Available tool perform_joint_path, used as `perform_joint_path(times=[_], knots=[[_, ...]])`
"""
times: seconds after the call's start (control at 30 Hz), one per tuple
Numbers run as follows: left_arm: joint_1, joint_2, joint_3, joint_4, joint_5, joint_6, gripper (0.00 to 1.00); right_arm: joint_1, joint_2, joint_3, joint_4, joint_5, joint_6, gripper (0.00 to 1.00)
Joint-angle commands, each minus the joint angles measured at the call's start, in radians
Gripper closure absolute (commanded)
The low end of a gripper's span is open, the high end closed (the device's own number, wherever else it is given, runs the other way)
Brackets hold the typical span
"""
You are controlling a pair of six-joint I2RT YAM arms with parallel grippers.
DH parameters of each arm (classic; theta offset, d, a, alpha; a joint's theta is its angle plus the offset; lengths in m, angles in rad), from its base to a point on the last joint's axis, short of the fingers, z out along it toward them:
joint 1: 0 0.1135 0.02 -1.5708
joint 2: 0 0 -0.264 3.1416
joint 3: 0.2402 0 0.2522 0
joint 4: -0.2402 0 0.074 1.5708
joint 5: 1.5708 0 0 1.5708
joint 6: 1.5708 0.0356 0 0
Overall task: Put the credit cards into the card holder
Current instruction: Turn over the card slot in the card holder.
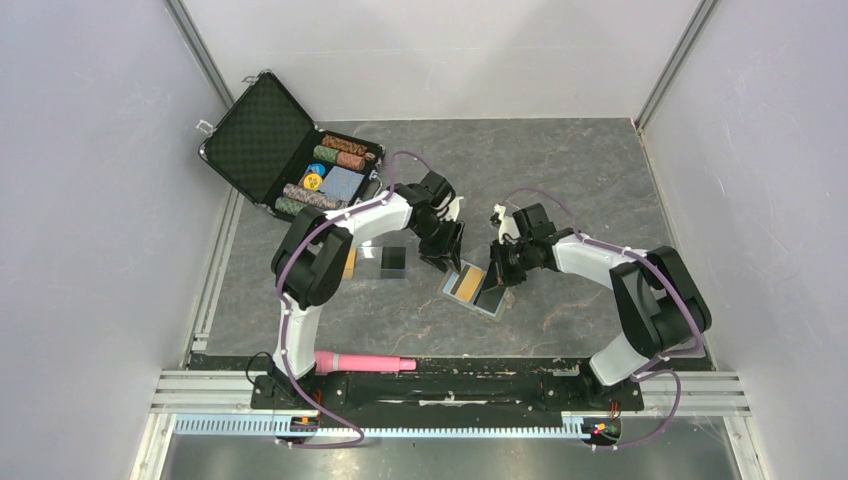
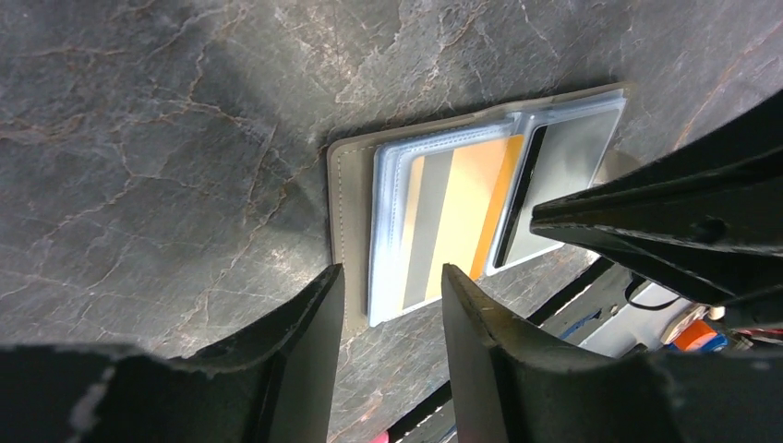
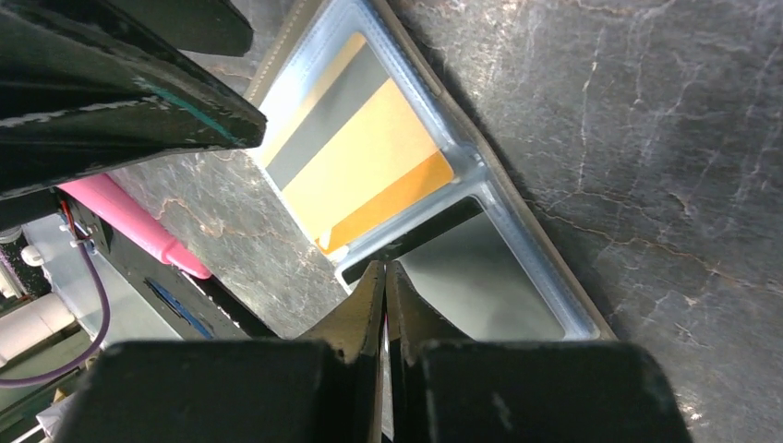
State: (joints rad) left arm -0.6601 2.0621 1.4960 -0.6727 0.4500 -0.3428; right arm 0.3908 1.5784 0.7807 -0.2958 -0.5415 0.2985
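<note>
Nearest, on the black base bar (image 1: 470, 385) where the arms are bolted, a pink cylindrical stick (image 1: 365, 362) lies on its side. The right wrist view catches it too. The left wrist view just catches its tip.

Just beyond, in the middle of the grey marbled tabletop (image 1: 600, 180), the taupe folding card holder (image 2: 349, 212) lies spread open and flat, its clear plastic sleeves facing up. The left sleeve holds an orange-gold credit card with a grey stripe (image 2: 462, 221), tucked fully in. The right sleeve shows a dark glossy panel (image 3: 480, 268) with a black edge; I cannot tell whether that is a card or the lining.

The right gripper (image 3: 385, 277) has its jaws clenched tip to tip, their point right at the open edge of that dark sleeve. Whether they touch it or sit just above, I cannot tell. The left gripper (image 2: 390, 309) stands over the holder's left end with its jaws released. There is a clear gap between them, and the holder's corner shows through it.

Only the overhead view takes in the rest. Left of the left gripper, a small glossy black card (image 1: 393, 262) lies loose on the tabletop. Further left, a second orange-gold card (image 1: 349, 264) pokes out from under the left arm. At the far left, a black diamond-lined case (image 1: 258, 130) sits open with its lid tipped back. Its tray holds rows of poker chips (image 1: 340, 152) and a pale blue rectangle (image 1: 345, 183).
</note>
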Motion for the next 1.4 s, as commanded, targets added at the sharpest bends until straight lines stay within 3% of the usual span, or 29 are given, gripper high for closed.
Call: perform_joint_path(times=[0.0, 0.87, 1.13, 1.37], knots=[[-0.015, -0.034, 0.017, 0.036, 0.021, -0.007, 0.52, 0.008, 0.028, -0.006, 0.041, 0.028, 0.001, 1.00], [-0.056, -0.033, 0.024, 0.047, 0.018, 0.003, 0.56, 0.052, 0.154, 0.055, 0.068, 0.058, 0.014, 1.00], [-0.095, -0.108, 0.033, 0.016, -0.137, 0.024, 0.45, 0.054, 0.162, 0.053, 0.071, 0.056, 0.014, 1.00], [-0.116, -0.102, 0.033, 0.011, -0.154, 0.033, 0.42, 0.055, 0.163, 0.051, 0.074, 0.053, 0.014, 1.00]])
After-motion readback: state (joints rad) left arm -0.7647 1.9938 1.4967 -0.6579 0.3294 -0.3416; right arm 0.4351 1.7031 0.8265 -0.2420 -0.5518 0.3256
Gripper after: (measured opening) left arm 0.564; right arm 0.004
